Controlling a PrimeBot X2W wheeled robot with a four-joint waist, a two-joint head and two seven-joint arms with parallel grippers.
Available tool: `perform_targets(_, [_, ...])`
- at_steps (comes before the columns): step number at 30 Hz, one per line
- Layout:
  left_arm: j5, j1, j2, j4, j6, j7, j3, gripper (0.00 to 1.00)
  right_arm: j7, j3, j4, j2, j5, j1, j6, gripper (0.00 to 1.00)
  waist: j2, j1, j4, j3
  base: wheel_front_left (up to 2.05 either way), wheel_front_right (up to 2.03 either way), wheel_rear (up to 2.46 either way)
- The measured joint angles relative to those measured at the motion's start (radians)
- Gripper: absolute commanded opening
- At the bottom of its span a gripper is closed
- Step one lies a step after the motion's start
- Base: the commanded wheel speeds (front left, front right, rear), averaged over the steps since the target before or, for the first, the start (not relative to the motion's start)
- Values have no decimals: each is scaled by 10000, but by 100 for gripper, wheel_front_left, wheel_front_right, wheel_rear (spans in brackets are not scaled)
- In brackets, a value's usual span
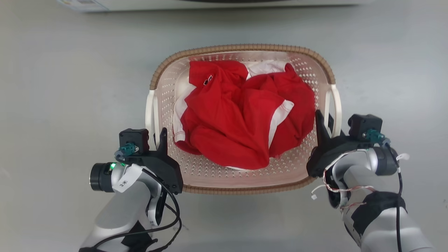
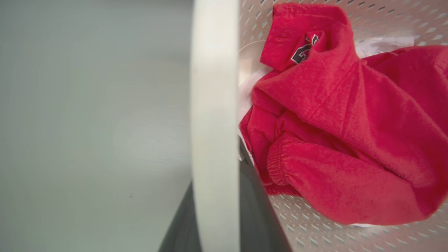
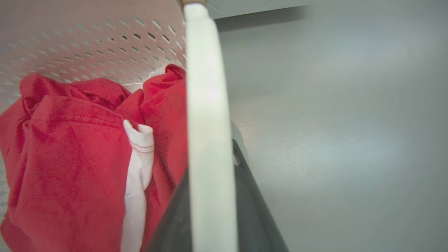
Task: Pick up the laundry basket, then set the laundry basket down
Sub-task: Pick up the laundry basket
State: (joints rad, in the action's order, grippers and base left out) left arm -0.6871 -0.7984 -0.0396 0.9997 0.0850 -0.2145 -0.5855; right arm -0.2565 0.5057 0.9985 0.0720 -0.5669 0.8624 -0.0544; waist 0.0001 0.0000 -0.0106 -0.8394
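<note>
The laundry basket (image 1: 241, 47), cream and perforated with a brown woven-look rim, sits in the middle of the head view holding crumpled red and white clothes (image 1: 241, 115). My left gripper (image 1: 157, 140) is shut on the basket's white left handle (image 1: 149, 112). In the left wrist view that handle (image 2: 214, 87) runs straight up between the two dark fingers of my left gripper (image 2: 215, 168). My right gripper (image 1: 327, 127) is shut on the white right handle (image 1: 337, 105). The right wrist view shows the right gripper (image 3: 210, 157) with a finger on each side of the handle (image 3: 206, 105).
Grey floor (image 1: 70, 87) spreads out on all sides of the basket. The pale lower edge of a large appliance (image 1: 210, 3) runs along the top of the head view, beyond the basket's far rim.
</note>
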Motion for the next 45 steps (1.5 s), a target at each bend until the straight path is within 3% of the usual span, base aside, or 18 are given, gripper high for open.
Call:
perform_targets(20, [-915,860,63,746,13,-27,-780,0,320,1427,437,-40,-1511,-1227,-161,0,-1,-1,-187,2725,0,0,0])
perform_targets(45, [-1657,2881,67,2056,-604,1559,-1678,0,2435,3630,119,-58,-4040,-3724,-443,0,-2,-2,-131,6583,0,0,0])
